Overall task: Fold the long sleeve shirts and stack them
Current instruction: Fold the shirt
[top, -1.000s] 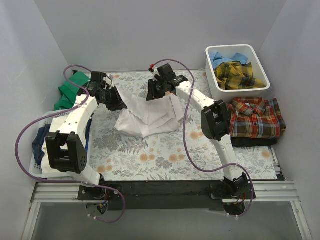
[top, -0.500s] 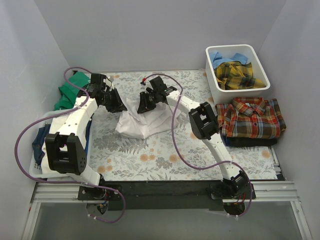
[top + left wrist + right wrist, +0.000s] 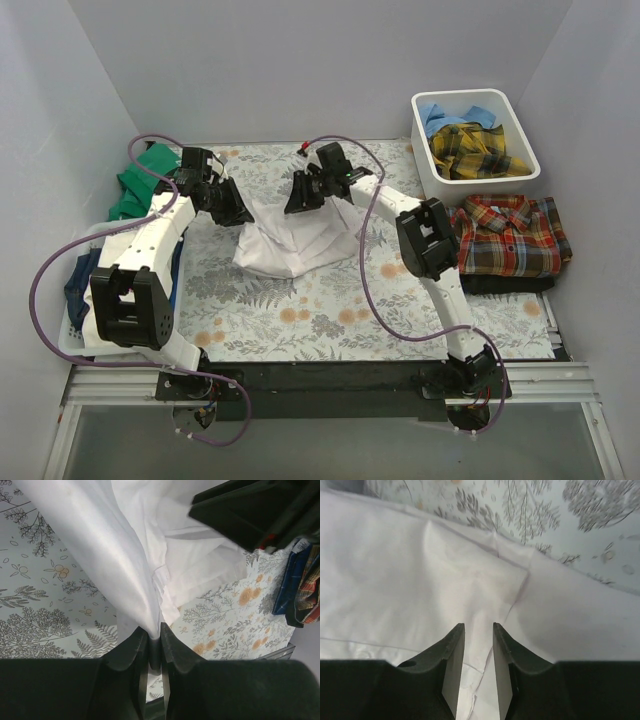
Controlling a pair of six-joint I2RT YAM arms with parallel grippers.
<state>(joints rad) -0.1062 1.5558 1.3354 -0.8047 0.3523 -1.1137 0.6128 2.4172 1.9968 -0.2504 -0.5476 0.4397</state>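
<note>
Fabric of the white shirt (image 3: 295, 240) is tenting mid-table, left gripper (image 3: 154, 630) pinching an edge, right gripper (image 3: 478, 630) straddling a fold, hold unclear; table (image 3: 300, 312) is showing bare toward its near edge.

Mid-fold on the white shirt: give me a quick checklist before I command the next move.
1. Left gripper hold on the white shirt: ok, shut on a bunched edge.
2. Right gripper hold: cannot tell; jaws slightly apart over the cloth.
3. White shirt spread flat: not ok, tented and crumpled between the grippers.
4. Stack ready: ok, red plaid shirt lies folded at the right side.
5. Other shirts done: not ok, yellow plaid shirt and light blue shirt lie crumpled in the bin.
</note>
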